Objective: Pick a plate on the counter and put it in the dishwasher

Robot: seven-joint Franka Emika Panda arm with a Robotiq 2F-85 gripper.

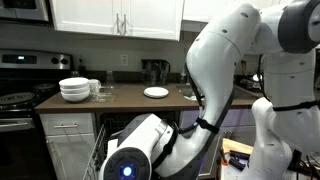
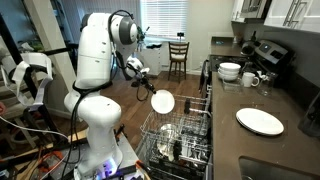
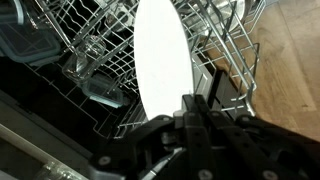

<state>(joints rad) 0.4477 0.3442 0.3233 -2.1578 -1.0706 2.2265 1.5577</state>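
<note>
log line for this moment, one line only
step: loading | gripper: shut on plate | plate: on edge over dishwasher rack | released: no | counter: another plate on it

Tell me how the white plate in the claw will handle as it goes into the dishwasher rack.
The plate looks stiff and smooth, so it may slip in the claw, which grips only its edge. Held upright over the wire rack, it would probably chip if dropped and could roll on its rim.

White plate (image 3: 160, 60), grey wire dishwasher racks (image 3: 95, 45), dark brown counter (image 1: 130, 102)
</note>
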